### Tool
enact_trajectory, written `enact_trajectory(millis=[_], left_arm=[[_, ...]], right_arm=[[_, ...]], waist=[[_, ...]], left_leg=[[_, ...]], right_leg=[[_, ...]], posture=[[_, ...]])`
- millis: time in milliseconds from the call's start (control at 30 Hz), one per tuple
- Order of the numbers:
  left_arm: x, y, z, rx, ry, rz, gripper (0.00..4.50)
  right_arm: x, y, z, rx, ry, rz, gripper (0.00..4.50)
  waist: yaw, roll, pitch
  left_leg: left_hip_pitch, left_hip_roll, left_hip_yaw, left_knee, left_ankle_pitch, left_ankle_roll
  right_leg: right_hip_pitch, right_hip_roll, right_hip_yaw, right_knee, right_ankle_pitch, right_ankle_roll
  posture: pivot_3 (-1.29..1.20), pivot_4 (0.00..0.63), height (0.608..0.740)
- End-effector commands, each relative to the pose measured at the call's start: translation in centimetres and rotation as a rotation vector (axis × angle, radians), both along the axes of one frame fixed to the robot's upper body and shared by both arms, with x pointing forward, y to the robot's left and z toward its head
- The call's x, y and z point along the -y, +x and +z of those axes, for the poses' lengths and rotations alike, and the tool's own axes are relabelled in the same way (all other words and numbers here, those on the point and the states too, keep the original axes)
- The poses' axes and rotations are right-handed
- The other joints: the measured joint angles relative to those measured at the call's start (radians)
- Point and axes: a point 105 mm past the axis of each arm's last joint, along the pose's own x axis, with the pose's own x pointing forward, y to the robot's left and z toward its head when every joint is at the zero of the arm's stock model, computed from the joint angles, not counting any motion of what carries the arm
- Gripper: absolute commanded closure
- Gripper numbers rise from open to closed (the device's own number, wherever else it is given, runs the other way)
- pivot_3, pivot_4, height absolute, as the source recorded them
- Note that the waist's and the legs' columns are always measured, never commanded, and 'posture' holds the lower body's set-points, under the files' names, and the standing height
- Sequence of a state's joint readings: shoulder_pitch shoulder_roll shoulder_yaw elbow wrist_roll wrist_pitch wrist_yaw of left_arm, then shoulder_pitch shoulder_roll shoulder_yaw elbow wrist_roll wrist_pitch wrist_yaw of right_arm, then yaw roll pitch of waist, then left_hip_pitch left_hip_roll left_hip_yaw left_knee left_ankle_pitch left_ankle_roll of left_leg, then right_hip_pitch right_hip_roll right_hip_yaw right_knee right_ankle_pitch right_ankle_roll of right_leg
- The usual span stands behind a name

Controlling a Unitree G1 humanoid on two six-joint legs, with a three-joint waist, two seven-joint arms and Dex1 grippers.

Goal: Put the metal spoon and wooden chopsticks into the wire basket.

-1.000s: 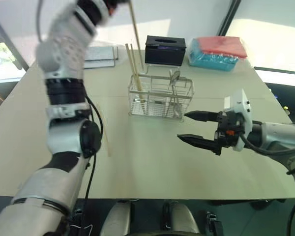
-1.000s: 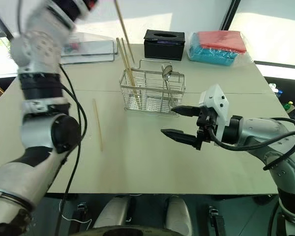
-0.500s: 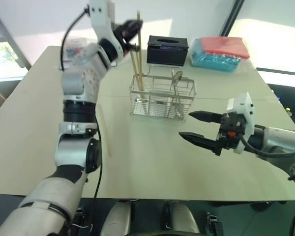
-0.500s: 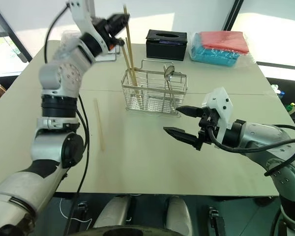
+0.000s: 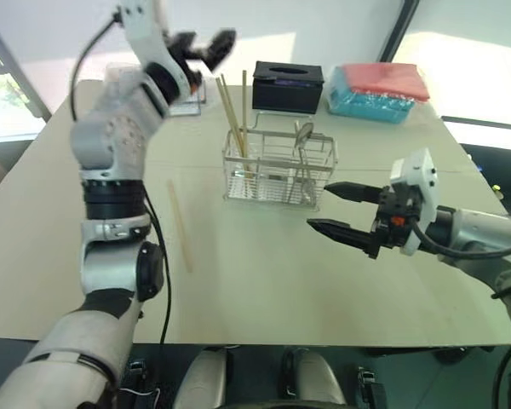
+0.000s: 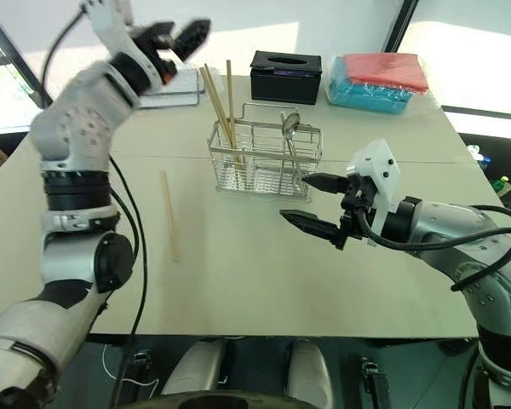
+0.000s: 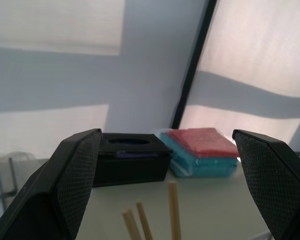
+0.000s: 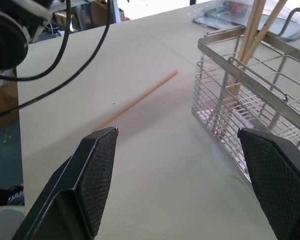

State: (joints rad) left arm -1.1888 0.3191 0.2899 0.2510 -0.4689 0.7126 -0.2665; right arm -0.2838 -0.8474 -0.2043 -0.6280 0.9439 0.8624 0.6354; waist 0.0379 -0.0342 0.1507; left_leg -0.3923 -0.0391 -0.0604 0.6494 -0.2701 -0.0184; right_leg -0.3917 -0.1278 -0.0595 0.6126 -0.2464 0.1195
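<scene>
The table [image 5: 264, 281] spreads pale beneath both arms; well beyond the right jaws sit a red-and-blue pack [image 5: 379, 92] and a black box [image 5: 287, 87], the box just past and below the left jaws; the basket [image 5: 278, 169] stands just ahead of the right gripper [image 5: 339, 210], whose jaws are wide apart with nothing between them, the upper tip close to the basket's near corner but not touching; the left gripper [image 5: 206, 44] hangs high above the table, up and to the left of the basket, its jaws spread wide and empty; three chopsticks [image 5: 237, 119] stand tilted in the basket's end compartment farthest from the right jaws, their tips just below the left jaws in the left wrist view; one chopstick [image 5: 180, 226] lies flat on the table, well to the far side of the right jaws from the arm; the spoon [image 5: 302, 145] stands bowl-up in the basket's right end, nearest the right jaws.
</scene>
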Motion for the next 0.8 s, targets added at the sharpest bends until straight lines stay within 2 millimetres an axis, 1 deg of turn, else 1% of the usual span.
enact_trajectory(millis=[33,100,167,200,233,267,300,367,433,500,567,633,800], left_arm=[[-4.2,0.0,2.5,-0.052,-0.070,0.230,0.10],[-6.8,1.1,0.2,-0.212,-0.057,0.390,0.10],[-8.4,1.6,-3.7,-0.419,0.017,0.494,0.10],[-8.9,1.7,-5.1,-0.497,0.021,0.511,0.10],[-9.2,1.6,-7.5,-0.602,0.086,0.535,0.10],[-9.4,1.4,-9.0,-0.666,0.127,0.549,0.10],[-9.4,1.2,-10.5,-0.737,0.126,0.547,0.10],[-9.0,0.6,-13.3,-0.867,0.149,0.522,0.10],[-8.5,0.2,-15.1,-0.950,0.157,0.498,0.10],[-7.7,-0.1,-17.3,-1.024,0.187,0.463,0.10],[-7.0,-0.3,-19.2,-1.085,0.215,0.440,0.10],[-6.8,-0.5,-20.4,-1.123,0.238,0.440,0.10],[-6.5,-0.9,-22.5,-1.184,0.282,0.446,0.10]], right_arm=[[-0.5,0.0,0.9,0.054,0.010,0.022,0.53],[-0.6,0.0,0.8,0.055,0.012,0.027,0.53],[-0.7,0.0,0.7,0.055,0.011,0.033,0.53],[-0.7,0.1,0.6,0.055,0.010,0.036,0.53],[-0.7,0.1,0.5,0.053,0.009,0.039,0.53],[-0.7,0.1,0.5,0.053,0.007,0.041,0.53],[-0.7,0.1,0.4,0.052,0.004,0.043,0.53],[-0.6,0.0,0.1,0.046,-0.009,0.053,0.53],[-0.6,-0.2,-0.1,0.039,-0.018,0.066,0.53],[-0.5,-0.9,-0.3,0.028,-0.036,0.101,0.53],[-0.3,-1.1,-0.3,0.026,-0.045,0.107,0.53],[-0.1,-0.9,-0.1,0.031,-0.045,0.095,0.53],[0.0,-0.7,-0.3,0.033,-0.043,0.071,0.53]], waist=[[0.000,0.000,0.000],[0.000,0.002,-0.001],[0.000,0.004,-0.002],[0.001,0.003,-0.002],[0.001,0.003,-0.002],[0.001,0.003,-0.002],[0.000,0.002,-0.002],[0.000,-0.001,-0.001],[0.001,-0.002,0.000],[0.001,-0.002,0.000],[0.001,-0.001,-0.001],[0.001,-0.001,-0.001],[0.001,-0.002,0.000]], left_leg=[[0.000,0.000,0.000,0.000,0.000,0.000],[0.001,-0.001,0.000,0.000,0.000,0.000],[0.003,-0.001,0.001,-0.001,0.000,0.001],[0.003,-0.001,0.000,0.000,0.000,0.000],[0.003,-0.001,0.000,0.000,0.000,0.000],[0.003,-0.001,0.000,0.000,0.000,0.000],[0.003,-0.001,0.000,0.000,0.000,0.000],[0.001,-0.001,-0.001,0.000,0.000,-0.001],[0.000,-0.001,-0.001,0.000,0.000,-0.001],[0.000,-0.001,-0.001,0.000,0.001,-0.002],[0.000,-0.001,0.000,-0.001,0.003,-0.006],[0.001,-0.001,0.000,-0.001,0.003,-0.006],[0.001,0.000,0.000,-0.001,0.002,-0.005]], right_leg=[[0.000,0.000,0.000,0.000,0.000,0.000],[0.001,0.000,0.000,0.000,0.000,0.000],[0.002,0.000,0.000,0.001,0.000,0.000],[0.002,0.000,0.000,0.001,0.000,0.000],[0.002,0.001,0.000,0.001,0.000,0.000],[0.002,0.001,0.000,0.002,0.000,0.000],[0.002,0.001,0.000,0.002,0.000,0.000],[0.000,0.001,0.000,0.002,0.000,0.000],[0.000,0.001,0.000,0.002,0.000,0.000],[0.000,0.001,0.000,0.002,0.000,0.000],[0.000,0.000,0.000,0.001,0.000,0.000],[0.000,0.000,0.001,0.001,0.000,0.000],[-0.001,0.000,0.000,0.002,0.000,0.000]], posture=[[0.00,0.150,0.667],[0.00,0.150,0.667],[0.00,0.150,0.667],[0.00,0.150,0.667],[0.00,0.150,0.667],[0.00,0.150,0.667],[0.00,0.150,0.667],[0.00,0.150,0.667],[0.00,0.150,0.667],[0.00,0.150,0.667],[0.00,0.150,0.667],[0.00,0.150,0.667],[0.00,0.150,0.667]])
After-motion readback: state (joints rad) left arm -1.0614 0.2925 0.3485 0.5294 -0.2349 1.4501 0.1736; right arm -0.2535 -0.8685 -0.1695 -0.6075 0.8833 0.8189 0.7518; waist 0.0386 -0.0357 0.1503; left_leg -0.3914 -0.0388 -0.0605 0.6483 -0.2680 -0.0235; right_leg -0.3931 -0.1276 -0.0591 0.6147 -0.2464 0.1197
